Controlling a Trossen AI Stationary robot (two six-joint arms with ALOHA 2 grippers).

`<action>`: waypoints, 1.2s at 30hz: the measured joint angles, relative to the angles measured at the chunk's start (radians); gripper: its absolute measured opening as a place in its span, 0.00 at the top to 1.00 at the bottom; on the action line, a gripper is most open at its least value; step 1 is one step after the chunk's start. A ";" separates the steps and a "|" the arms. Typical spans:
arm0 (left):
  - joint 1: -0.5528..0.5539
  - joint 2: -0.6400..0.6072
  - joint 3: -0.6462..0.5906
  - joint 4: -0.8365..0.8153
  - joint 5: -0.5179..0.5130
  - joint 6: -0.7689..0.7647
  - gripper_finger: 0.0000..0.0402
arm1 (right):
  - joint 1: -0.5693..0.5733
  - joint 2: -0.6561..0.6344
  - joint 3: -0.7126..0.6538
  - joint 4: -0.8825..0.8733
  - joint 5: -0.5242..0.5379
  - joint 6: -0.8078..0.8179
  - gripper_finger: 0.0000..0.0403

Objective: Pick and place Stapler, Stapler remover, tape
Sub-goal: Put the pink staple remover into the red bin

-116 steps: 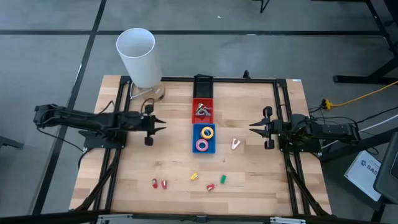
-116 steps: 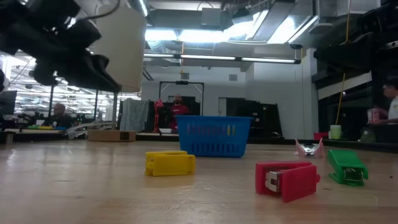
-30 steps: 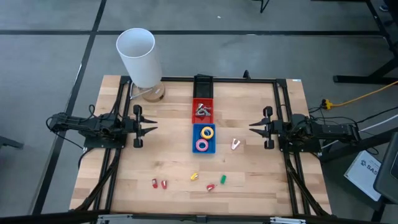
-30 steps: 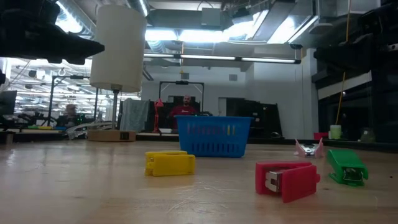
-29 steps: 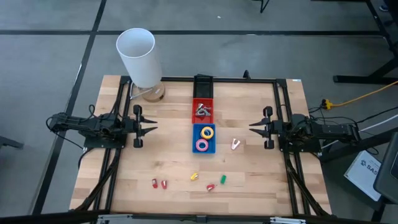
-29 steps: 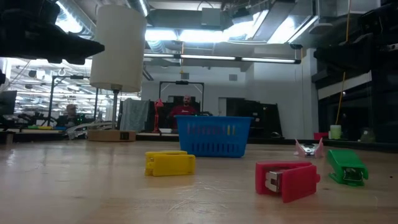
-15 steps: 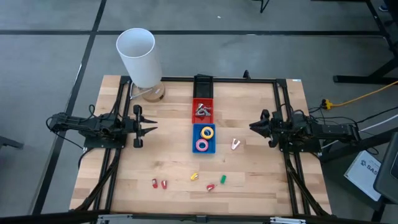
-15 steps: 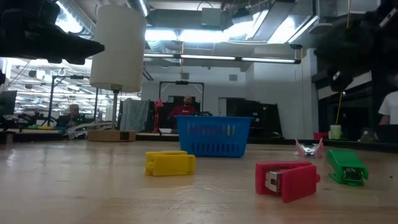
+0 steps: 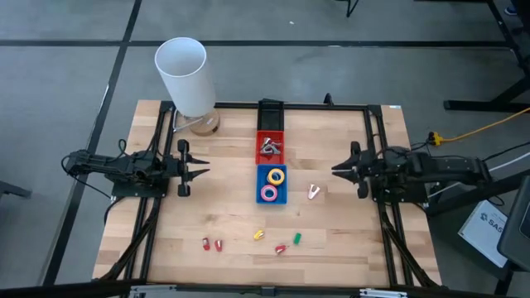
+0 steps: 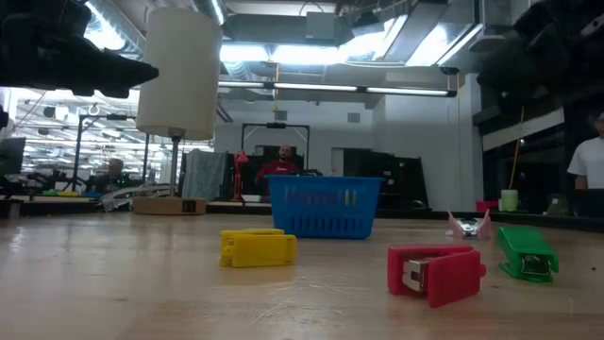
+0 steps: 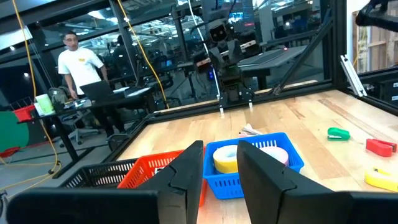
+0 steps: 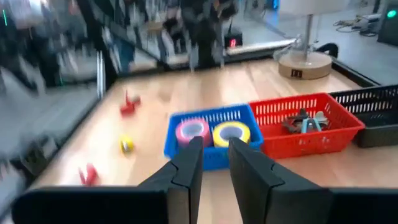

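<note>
Tape: a yellow roll (image 9: 276, 175) and a pink roll (image 9: 269, 193) already lie in the blue basket (image 9: 259, 184). The red basket (image 9: 258, 141) behind it holds silvery staple removers (image 9: 269, 147); the black basket (image 9: 270, 111) at the far edge looks empty. One remover (image 9: 313, 191) sits on the desk (image 9: 232, 223) just right of the blue basket. Small staplers (image 9: 259, 236) remain scattered near the front edge, so most sorting is left. Left pincer (image 9: 199, 171) hovers empty, slightly parted; right pincer (image 9: 339, 170) likewise, grasping nothing.

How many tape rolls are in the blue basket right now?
2: a yellow roll at the end of the blue basket nearer the red basket, and a pink roll at the other end. Nothing visibly hidden beneath.
</note>
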State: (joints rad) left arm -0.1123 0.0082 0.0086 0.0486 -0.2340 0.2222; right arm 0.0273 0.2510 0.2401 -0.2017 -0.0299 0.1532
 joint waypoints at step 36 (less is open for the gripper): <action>0.000 0.000 0.000 0.000 0.000 0.000 0.77 | 0.103 0.794 0.216 -0.172 0.071 -0.532 0.58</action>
State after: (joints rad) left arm -0.1123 0.0082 0.0086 0.0486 -0.2340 0.2222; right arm 0.1306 1.0454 0.4564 -0.3739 0.0411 -0.3786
